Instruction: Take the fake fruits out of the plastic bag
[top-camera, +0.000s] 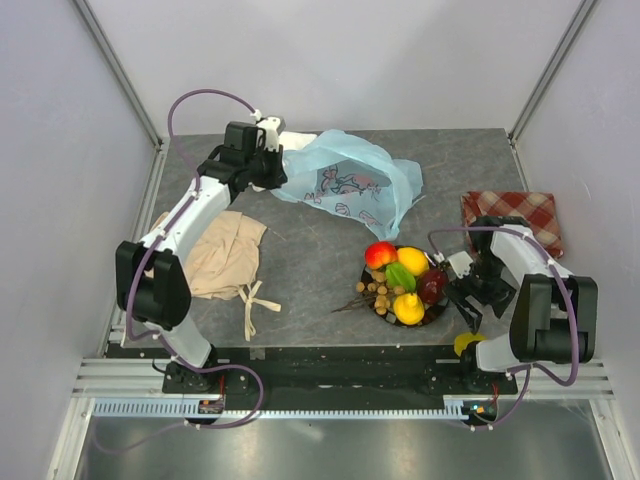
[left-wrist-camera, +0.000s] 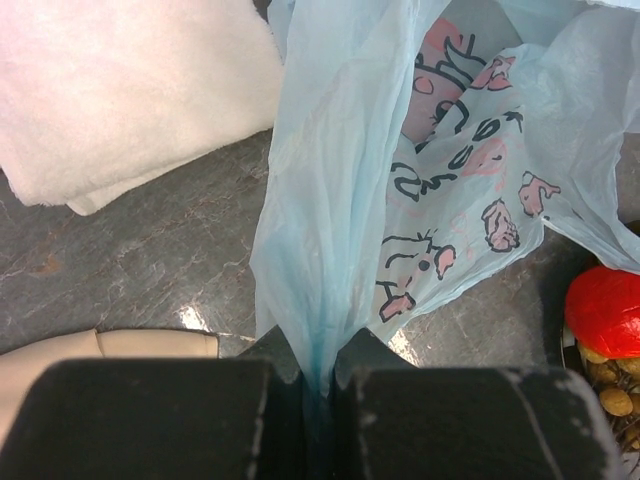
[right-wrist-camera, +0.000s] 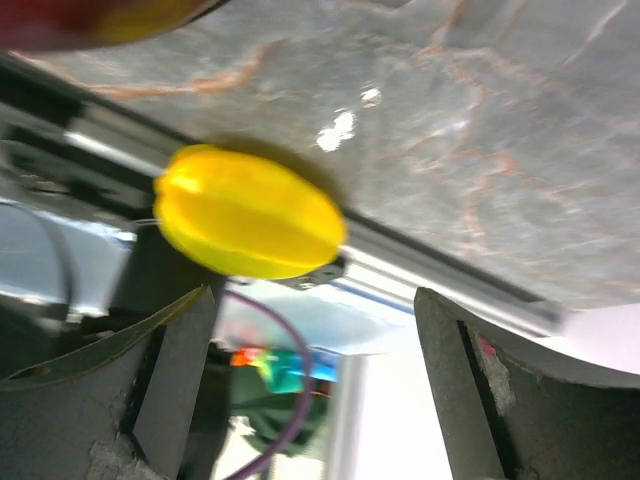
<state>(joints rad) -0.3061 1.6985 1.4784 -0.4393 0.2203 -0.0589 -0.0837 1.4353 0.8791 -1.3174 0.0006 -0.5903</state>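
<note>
Fake fruits (top-camera: 400, 278): six pieces piled on one black dish (top-camera: 432, 318) mid-counter (top-camera: 320, 260): red apple, green piece, two yellow, one dark-red, one tan berry cluster. A seventh, a yellow ribbed fruit (right-wrist-camera: 250, 212), sits alone at the near edge by the right arm's base. One plastic bag (top-camera: 350, 180) lies at the far side, its bunched edge clenched in the left pincer (left-wrist-camera: 318, 370). Right pincer (right-wrist-camera: 310, 390) is spread wide, grasping nothing. Three cloths: beige cloth (top-camera: 225, 255), white cloth (left-wrist-camera: 120, 90), red plaid cloth (top-camera: 515, 215). Bag contents cannot be made out.
</note>
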